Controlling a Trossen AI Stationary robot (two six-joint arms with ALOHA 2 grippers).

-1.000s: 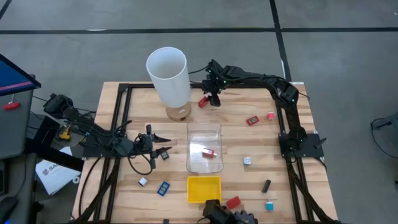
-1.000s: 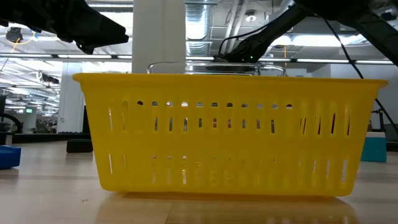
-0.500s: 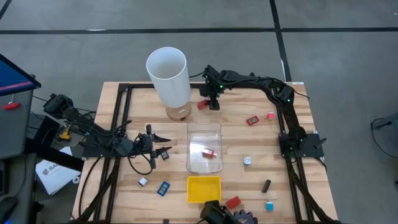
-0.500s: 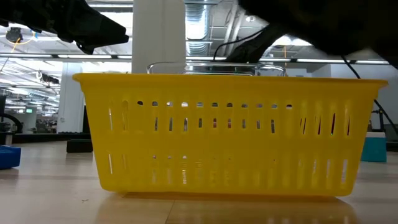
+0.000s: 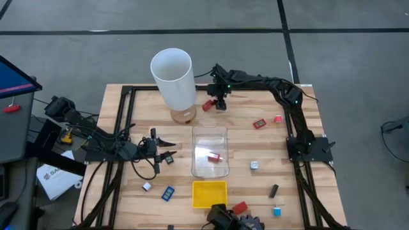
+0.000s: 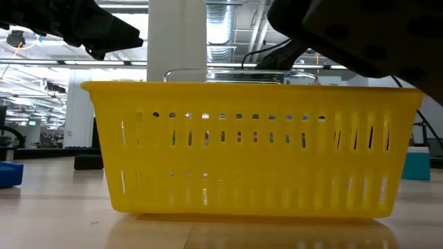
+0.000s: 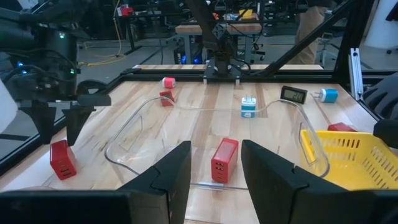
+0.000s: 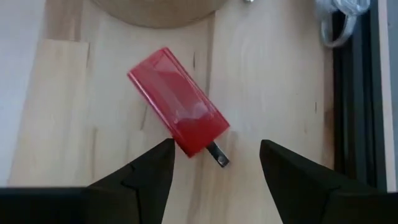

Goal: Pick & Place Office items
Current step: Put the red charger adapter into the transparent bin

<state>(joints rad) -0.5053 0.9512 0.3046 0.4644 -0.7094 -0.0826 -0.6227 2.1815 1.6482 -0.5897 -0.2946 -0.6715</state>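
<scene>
In the high view the right gripper [image 5: 219, 102] hovers at upper centre of the table, fingers spread and holding nothing, just over a red piece [image 5: 208, 106] that lies on the wood beside the white cylinder [image 5: 173, 78]. The right wrist view shows this red piece [image 8: 178, 102] lying at a slant, its body off toward one finger and only its near end and small metal prong in the gap between them. That is the main risk as I judge it: closing from here could pinch just that end or a corner, so the piece twists out or skids toward the cylinder's wooden base [image 8: 155, 9]. A descent without turning the wrist could also land a fingertip on top of the piece. The cylinder stands close, so a sideways correction might knock it. The left gripper [image 5: 163, 148] waits at centre left, fingers apart and empty, facing the clear bin [image 5: 210, 152], where another red item [image 5: 215, 157] already sits. Other items lie scattered across the right and lower table, with the yellow tray [image 5: 209, 193] at lower centre.
</scene>
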